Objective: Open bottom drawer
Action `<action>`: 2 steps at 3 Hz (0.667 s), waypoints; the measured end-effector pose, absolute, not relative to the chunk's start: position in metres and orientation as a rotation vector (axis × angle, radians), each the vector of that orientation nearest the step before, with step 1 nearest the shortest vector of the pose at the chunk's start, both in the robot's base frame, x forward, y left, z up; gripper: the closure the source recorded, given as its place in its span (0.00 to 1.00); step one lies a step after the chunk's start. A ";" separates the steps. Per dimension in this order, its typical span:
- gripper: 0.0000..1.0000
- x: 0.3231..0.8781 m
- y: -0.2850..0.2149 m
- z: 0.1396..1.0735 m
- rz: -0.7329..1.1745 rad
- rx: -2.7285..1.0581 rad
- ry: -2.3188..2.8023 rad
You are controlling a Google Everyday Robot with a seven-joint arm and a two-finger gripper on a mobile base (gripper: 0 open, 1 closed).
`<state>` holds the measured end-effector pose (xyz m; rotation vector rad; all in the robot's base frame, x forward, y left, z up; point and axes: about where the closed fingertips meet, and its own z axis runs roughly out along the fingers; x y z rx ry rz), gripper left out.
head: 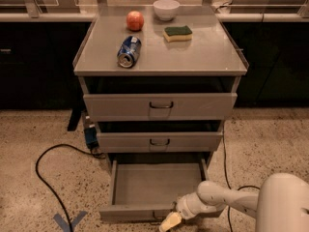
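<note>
The bottom drawer [153, 183] of the grey metal cabinet stands pulled well out, showing its plain grey tray. Its narrow front panel [130, 212] is near the bottom edge of the camera view. My gripper [170, 221] is at the front panel, right of centre, where the handle sits. The white arm [227, 199] reaches in from the lower right. The handle itself is only partly hidden behind the gripper.
The two upper drawers [160, 105] [159, 141] are pushed in. On the cabinet top lie a blue can [128, 51], a red apple [135, 20], a white bowl [166, 8] and a sponge [177, 33]. A black cable [48, 178] loops on the floor at left.
</note>
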<state>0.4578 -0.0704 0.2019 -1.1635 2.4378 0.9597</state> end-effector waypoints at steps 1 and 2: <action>0.00 0.445 -0.072 0.212 0.977 -1.146 2.467; 0.00 0.445 -0.072 0.212 0.977 -1.146 2.467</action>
